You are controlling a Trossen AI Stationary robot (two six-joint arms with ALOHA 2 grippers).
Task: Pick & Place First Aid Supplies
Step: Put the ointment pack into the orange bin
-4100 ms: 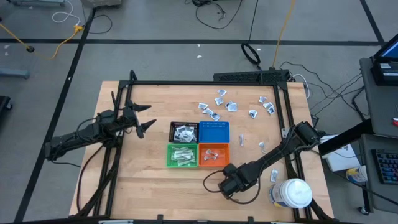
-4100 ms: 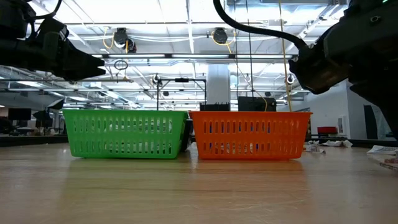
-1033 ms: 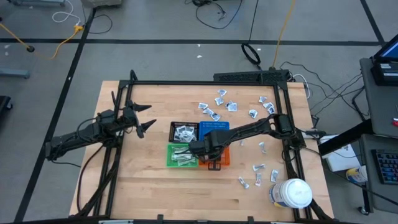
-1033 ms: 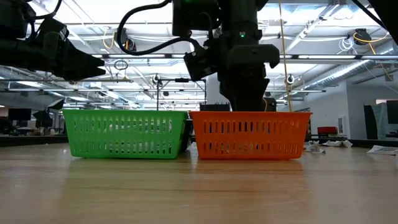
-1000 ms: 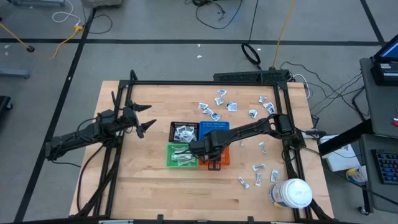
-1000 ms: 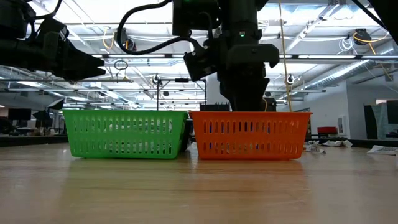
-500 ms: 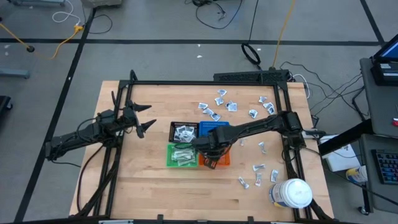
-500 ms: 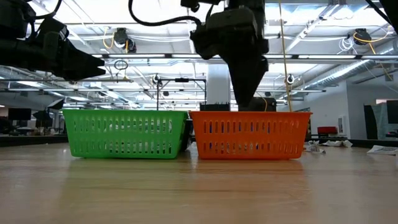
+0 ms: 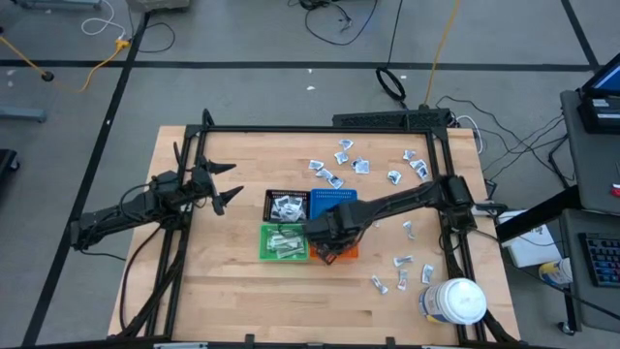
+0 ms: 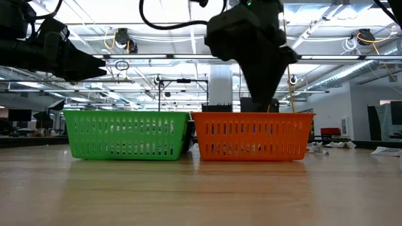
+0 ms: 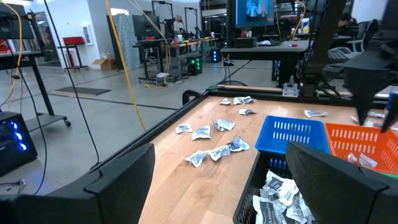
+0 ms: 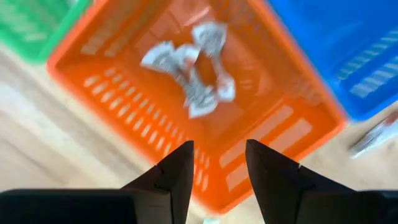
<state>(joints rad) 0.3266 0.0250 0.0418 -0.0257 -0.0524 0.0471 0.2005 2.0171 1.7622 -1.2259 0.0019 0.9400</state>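
Compared with a few seconds ago, when it hung near the counter's front edge by the white jar [image 9: 455,301], the right gripper [image 12: 216,163] now hovers over the orange bin [image 9: 341,250], jaws parted with nothing between them. Several packets [image 12: 189,70] lie on that bin's floor, so a drop looks just done and the next pick is probably due.

Loose first aid supplies remain on the counter [image 9: 232,281]: a cluster [image 9: 339,163] beyond the blue bin [image 9: 334,201], and a few [image 9: 399,271] near the jar. The green bin [image 9: 281,242] and black bin [image 9: 287,205] already hold packets.

Left gripper [image 9: 221,197] waits well apart on its own side, jaws wide open and empty. Bin walls sit close below the right gripper, so lifting clear first seems wise.
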